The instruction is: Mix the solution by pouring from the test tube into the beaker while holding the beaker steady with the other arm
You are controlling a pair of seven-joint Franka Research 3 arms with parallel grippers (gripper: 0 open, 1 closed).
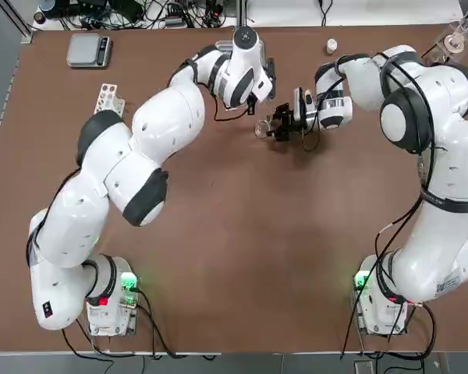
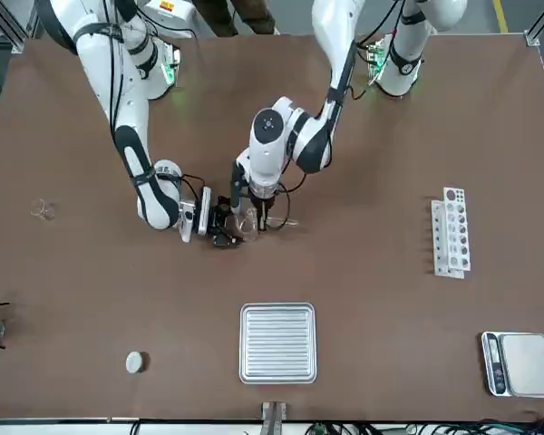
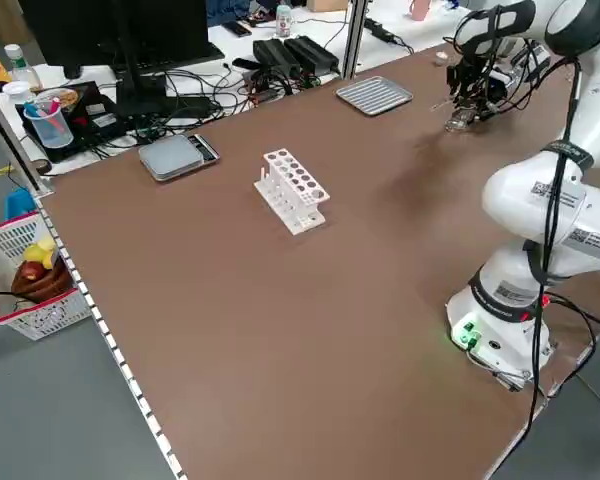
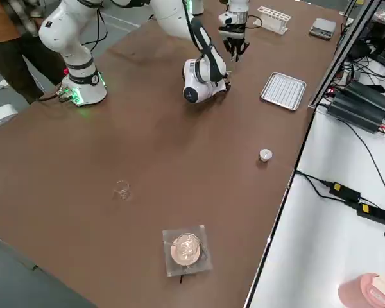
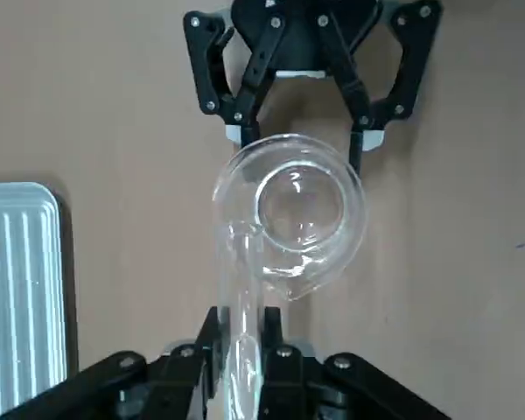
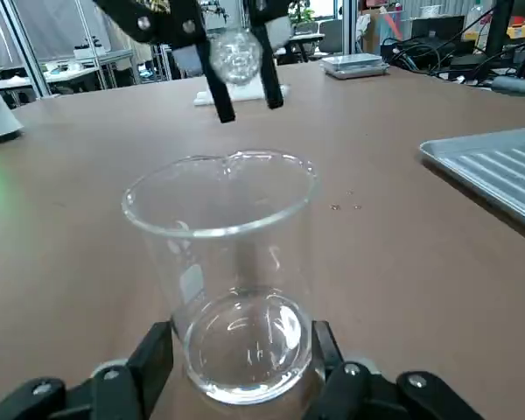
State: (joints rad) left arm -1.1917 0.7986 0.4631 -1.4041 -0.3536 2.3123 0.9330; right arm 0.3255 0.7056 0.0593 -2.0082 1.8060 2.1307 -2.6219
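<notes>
The beaker (image 6: pixel 223 280), a clear, thin-walled glass cylinder with a pouring lip, stands upright on the matte brown worktop (image 1: pixel 242 257) near its far-middle. The right claw (image 1: pixel 281 122) lies low beside it, its black fingers (image 6: pixel 153 359) closed against the base on both sides. The left claw (image 2: pixel 253 220) hangs just above the rim, pinching a clear glass test tube (image 5: pixel 243 328) whose mouth tips over the beaker's opening. A ribbed metal tray (image 2: pixel 277 343) lies beyond; the near half of the worktop is open brown surface.
</notes>
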